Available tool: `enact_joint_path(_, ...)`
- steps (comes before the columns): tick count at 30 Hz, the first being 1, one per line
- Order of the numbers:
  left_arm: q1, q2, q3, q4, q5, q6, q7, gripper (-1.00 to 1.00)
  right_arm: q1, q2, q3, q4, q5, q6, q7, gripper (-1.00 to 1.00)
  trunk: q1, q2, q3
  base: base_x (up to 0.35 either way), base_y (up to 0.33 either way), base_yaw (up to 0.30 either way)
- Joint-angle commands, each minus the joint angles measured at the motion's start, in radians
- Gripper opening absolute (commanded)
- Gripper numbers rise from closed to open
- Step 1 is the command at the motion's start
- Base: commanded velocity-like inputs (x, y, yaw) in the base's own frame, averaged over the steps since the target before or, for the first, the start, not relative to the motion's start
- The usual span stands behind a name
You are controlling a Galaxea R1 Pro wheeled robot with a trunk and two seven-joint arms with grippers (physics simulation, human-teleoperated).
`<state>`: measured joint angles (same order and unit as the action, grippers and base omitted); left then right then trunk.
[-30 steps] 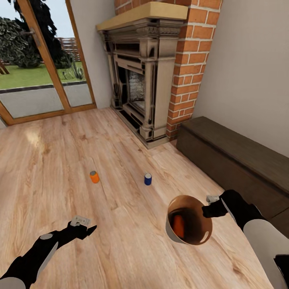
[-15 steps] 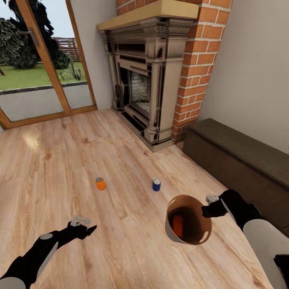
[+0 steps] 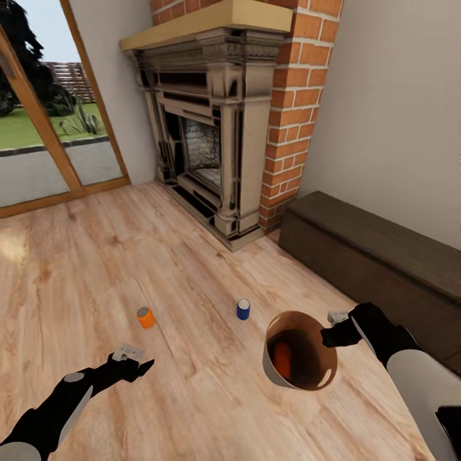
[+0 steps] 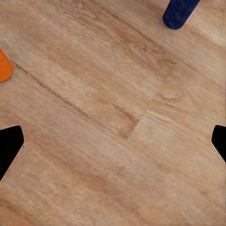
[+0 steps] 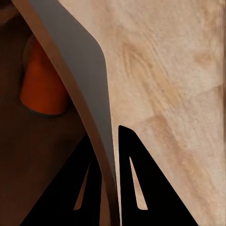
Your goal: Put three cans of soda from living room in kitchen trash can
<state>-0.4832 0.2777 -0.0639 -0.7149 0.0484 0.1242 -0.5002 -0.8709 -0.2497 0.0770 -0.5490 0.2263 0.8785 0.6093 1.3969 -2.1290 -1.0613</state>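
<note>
The right tool [image 3: 331,335], arm bent in, pinches the rim of the round brown bin [image 3: 299,351] with an orange can [image 3: 282,360] inside, while the left tool [image 3: 137,367] reaches forward, wide open, over the wood floor [image 3: 96,269] near another orange can [image 3: 145,317] and a blue can [image 3: 243,309].

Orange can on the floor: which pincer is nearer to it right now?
Left. The left pincer hangs open just short of the orange can. The right pincer sits well off to the can's right, clamped on the trash can rim.
</note>
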Motion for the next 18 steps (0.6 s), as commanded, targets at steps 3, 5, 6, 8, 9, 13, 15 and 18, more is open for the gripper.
enact_joint_path(3, 0.000, 0.000, 0.000, 0.000, 0.000, 0.000, 0.000, 1.00, 0.000, 0.003, -0.002, 0.000, -0.021, 0.007, 0.004, -1.00, 0.000, 0.000, 0.002, 0.321, 0.038, -0.242)
enact_joint_path(5, 0.000, 0.000, 0.000, 0.000, 0.000, 0.000, 0.000, 1.00, 0.000, 0.003, -0.002, 0.000, -0.020, 0.007, 0.004, -1.00, 0.000, 0.000, 0.004, 0.324, 0.016, -0.237)
enact_joint_path(6, 0.001, 0.000, 0.000, 0.000, -0.001, 0.000, 0.000, 1.00, 0.000, 0.004, -0.002, 0.000, -0.020, 0.007, 0.004, -1.00, 0.000, 0.000, 0.005, 0.325, 0.007, -0.229)
enact_joint_path(8, 0.001, 0.000, 0.000, 0.000, -0.001, 0.000, 0.000, 1.00, 0.000, 0.004, -0.002, 0.000, -0.019, 0.007, 0.004, -1.00, 0.000, 0.000, 0.007, 0.326, -0.015, -0.224)
enact_joint_path(9, 0.000, 0.000, 0.000, 0.000, -0.001, 0.000, 0.000, 1.00, 0.000, 0.004, -0.002, 0.000, -0.019, 0.007, 0.004, -1.00, 0.000, 0.000, 0.008, 0.326, -0.032, -0.222)
enact_joint_path(13, 0.000, 0.000, 0.000, 0.000, -0.001, 0.001, 0.000, 1.00, 0.000, 0.004, -0.002, 0.000, -0.017, 0.007, 0.004, -1.00, 0.000, 0.000, 0.012, 0.321, -0.080, -0.215)
enact_joint_path(15, 0.000, 0.000, -0.001, 0.000, -0.001, 0.001, 0.000, 1.00, 0.000, 0.004, -0.002, 0.000, -0.017, 0.007, 0.004, -1.00, 0.000, 0.000, 0.014, 0.302, -0.127, -0.192)
enact_joint_path(18, 0.000, 0.000, -0.001, 0.000, 0.000, -0.001, 0.000, 1.00, 0.000, 0.005, -0.001, 0.001, -0.016, 0.007, 0.004, -1.00, 0.000, 0.000, 0.015, 0.283, -0.160, -0.057)
